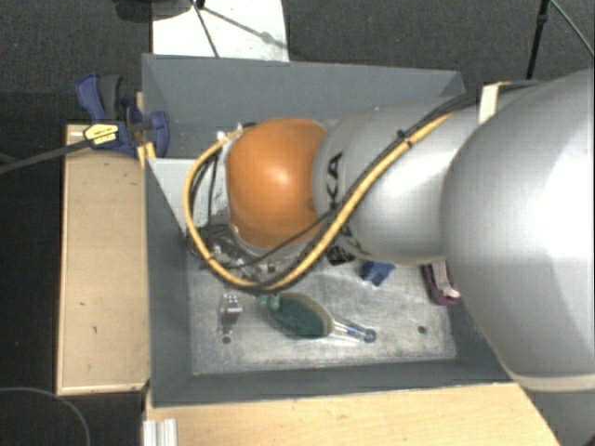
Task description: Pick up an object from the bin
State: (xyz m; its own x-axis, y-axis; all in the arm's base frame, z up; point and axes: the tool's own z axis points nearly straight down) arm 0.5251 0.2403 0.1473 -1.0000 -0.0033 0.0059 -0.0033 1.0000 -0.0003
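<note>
The thing nearest the pincer is a dark green oval thing [297, 317], flat and leaf-shaped. It lies on the bin floor in the lower middle of the frame. A clear handle runs from it toward the lower right and ends in a small blue tip. Its upper left end is tucked just under the edge of the robot's wrist.

The pincer [228, 313] shows as a small grey metal piece just to the left of the green thing. It is low over the bare floor and apart from the green thing. Nothing shows in its grip, and I cannot tell whether it is wide or narrow.

Further right, a blue piece [376, 272] peeks out from under the arm. Beyond that, a purple piece [439, 284] lies by the right side of the floor, partly hidden.

The bin [172, 342] has grey sloping walls and a speckled, scuffed floor. Above the pincer sits the rounded orange cover [274, 179] of the wrist. A yellow and black cable [353, 198] loops around the cover and runs up along the arm [521, 249]. The arm's broad silver body takes up the right side of the frame.
</note>
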